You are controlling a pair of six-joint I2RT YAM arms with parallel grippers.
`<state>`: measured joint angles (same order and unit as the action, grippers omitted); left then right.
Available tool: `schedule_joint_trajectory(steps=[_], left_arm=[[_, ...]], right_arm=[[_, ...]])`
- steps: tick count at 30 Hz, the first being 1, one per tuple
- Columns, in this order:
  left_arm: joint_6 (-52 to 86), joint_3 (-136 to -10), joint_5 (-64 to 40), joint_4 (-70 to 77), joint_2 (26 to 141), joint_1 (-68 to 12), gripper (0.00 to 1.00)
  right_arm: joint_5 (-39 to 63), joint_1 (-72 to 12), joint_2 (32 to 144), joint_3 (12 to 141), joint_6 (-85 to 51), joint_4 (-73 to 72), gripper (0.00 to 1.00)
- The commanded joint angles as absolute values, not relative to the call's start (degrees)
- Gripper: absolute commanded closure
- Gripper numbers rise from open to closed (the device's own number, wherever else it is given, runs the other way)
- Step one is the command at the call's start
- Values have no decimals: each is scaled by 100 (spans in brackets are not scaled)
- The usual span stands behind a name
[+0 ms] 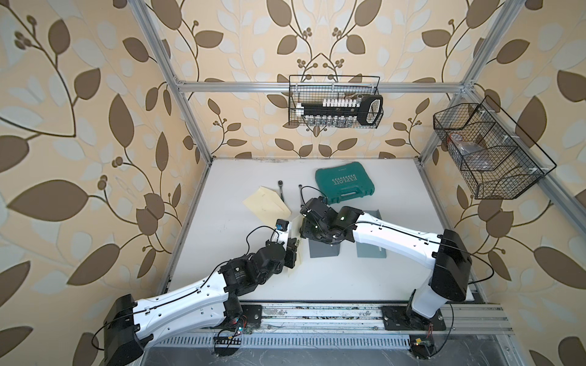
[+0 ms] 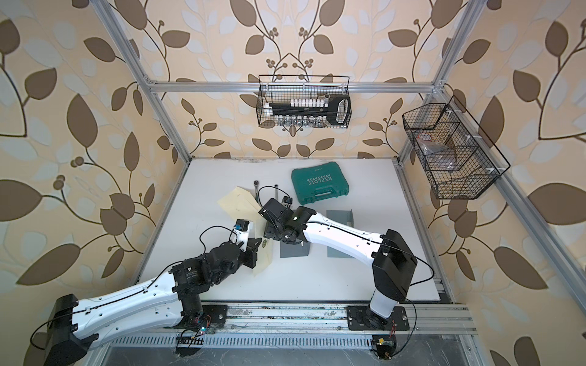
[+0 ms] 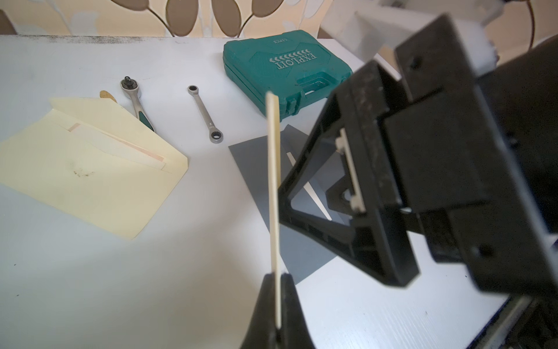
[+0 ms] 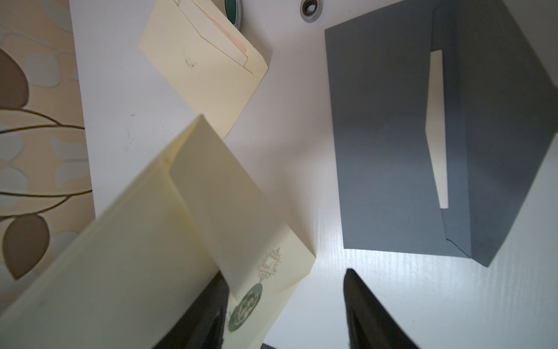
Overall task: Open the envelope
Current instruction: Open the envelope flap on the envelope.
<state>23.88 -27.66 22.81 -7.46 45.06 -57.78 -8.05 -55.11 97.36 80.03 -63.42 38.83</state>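
Envelope under test: cream, lifted clear of the table and stood on edge, about mid-table on the left arm's side. Left gripper is clamped tight on its near edge. From the left wrist view I see the paper edge-on, a thin upright strip. Its long axis runs near-to-far, away from the rig's base, so the broad flap face looks rightward. Right gripper sits just beside that face, jaws apart and grasping nothing. It is the arm nearer the flap, so I judge the peel falls to it. In the right wrist view the flap looks partly raised off the body. One finger is at its lower edge, next to a round green seal and a gold printed ornament. I cannot confirm contact. Paper looks stiff and uncreased. Further right, flat on the table, lies a grey envelope, flap already open, cream card showing. It is not my target.
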Motion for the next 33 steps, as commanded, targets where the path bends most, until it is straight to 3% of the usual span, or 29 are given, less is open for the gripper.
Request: schedule_joint_trajectory(steps=[1,33], left_arm=[[2210,-2949,2059,-747,4499,-5800,100],[2238,-2935,2030,-844,4321,-5801,100]], right_arm=[[-770,-5528,9685,8002,-6294,3855,40],[-422,-5589,10029,8253,-6303,3979,51]])
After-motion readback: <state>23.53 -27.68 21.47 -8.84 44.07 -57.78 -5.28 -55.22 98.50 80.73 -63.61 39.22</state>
